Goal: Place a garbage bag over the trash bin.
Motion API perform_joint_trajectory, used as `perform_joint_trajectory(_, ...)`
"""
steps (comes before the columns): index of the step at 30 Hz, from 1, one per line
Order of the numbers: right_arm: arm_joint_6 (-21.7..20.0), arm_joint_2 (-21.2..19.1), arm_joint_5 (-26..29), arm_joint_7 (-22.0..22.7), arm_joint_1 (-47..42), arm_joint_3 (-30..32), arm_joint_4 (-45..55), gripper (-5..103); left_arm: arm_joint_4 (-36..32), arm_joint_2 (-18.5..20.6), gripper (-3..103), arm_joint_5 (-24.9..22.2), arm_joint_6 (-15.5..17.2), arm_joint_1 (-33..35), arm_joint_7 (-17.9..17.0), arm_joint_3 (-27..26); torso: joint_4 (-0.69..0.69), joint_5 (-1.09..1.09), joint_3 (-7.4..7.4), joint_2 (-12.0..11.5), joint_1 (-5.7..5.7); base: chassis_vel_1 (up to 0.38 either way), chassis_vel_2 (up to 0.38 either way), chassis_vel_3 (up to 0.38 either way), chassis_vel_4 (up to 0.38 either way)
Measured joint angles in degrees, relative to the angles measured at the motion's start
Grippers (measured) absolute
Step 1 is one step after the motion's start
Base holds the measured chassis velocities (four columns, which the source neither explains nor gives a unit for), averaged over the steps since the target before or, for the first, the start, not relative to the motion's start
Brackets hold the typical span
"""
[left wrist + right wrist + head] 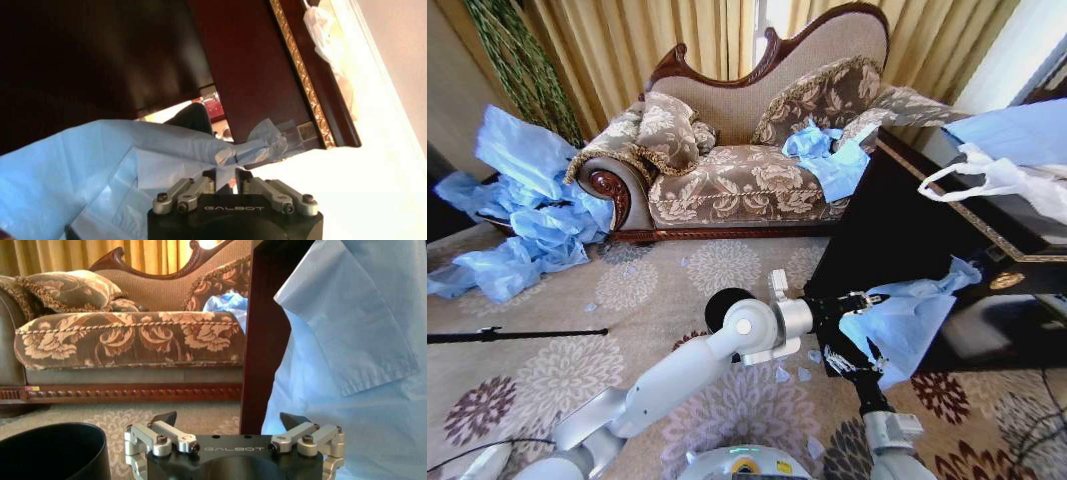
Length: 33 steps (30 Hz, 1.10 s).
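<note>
1. Left gripper (pixel 227 176): fingers slightly apart, not gripping the bunched edge of the light-blue garbage bag (pixel 905 318). In the head view the left gripper (pixel 859 300) is held out sideways beside the dark wooden cabinet (pixel 897 220); the bag hangs beside it in a loose sheet.
2. Right gripper (pixel 230 424): fingers spread wide, nothing between them. The garbage bag (pixel 353 340) hangs just beside one finger; contact cannot be judged. In the head view the right gripper (pixel 857 372) sits below the bag, one finger showing in front of it.
3. Trash bin (pixel 727 308): glossy black, on the floral carpet (pixel 657 290), mostly hidden behind the left arm's wrist. Its rim (pixel 53 450) is cut off at the right wrist view's edge.
4. On the cabinet top: a white plastic bag with loop handles (pixel 1007 180), cut off at the frame edge.
5. Farther off: patterned sofa (pixel 747 160) with blue plastic (pixel 827 155) on its seat, probably more bags.
6. More crumpled blue plastic (pixel 517 215) is piled on the floor by the sofa's arm.
</note>
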Motion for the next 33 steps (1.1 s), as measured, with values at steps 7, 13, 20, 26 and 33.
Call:
perform_joint_trajectory(7,0.2,-0.3,0.0,0.0,-0.1,0.2,0.0,100,3.3,-3.2,41,2.4,-0.1,-2.3,-0.2,1.2,0.01,0.01,0.0,0.0,0.0,0.0,0.0,0.0,0.0)
perform_joint_trajectory(13,0.4,-0.4,0.0,0.0,0.0,0.3,-0.1,100,7.3,-7.5,68,3.4,-0.4,-3.4,-0.7,1.8,0.01,0.01,0.0,0.0,0.0,0.0,0.0,0.0,0.0)
perform_joint_trajectory(20,0.5,-0.6,0.0,0.0,0.1,0.4,-0.2,100,10.0,-10.0,90,4.4,-0.4,-3.7,-0.8,2.4,0.01,0.01,0.0,0.0,0.0,0.0,0.0,0.0,0.0)
perform_joint_trajectory(26,0.6,-0.9,0.2,0.0,0.2,0.7,-0.1,100,11.5,-11.2,88,5.1,-0.6,-3.7,-0.8,2.9,0.01,0.02,0.0,0.0,0.0,0.0,0.0,0.0,0.0)
perform_joint_trajectory(33,0.7,-0.9,0.2,0.1,0.2,0.8,-0.1,100,12.6,-12.3,66,6.0,-0.9,-3.3,-0.6,3.4,0.01,0.02,0.0,0.0,0.0,0.0,0.0,0.0,0.0)
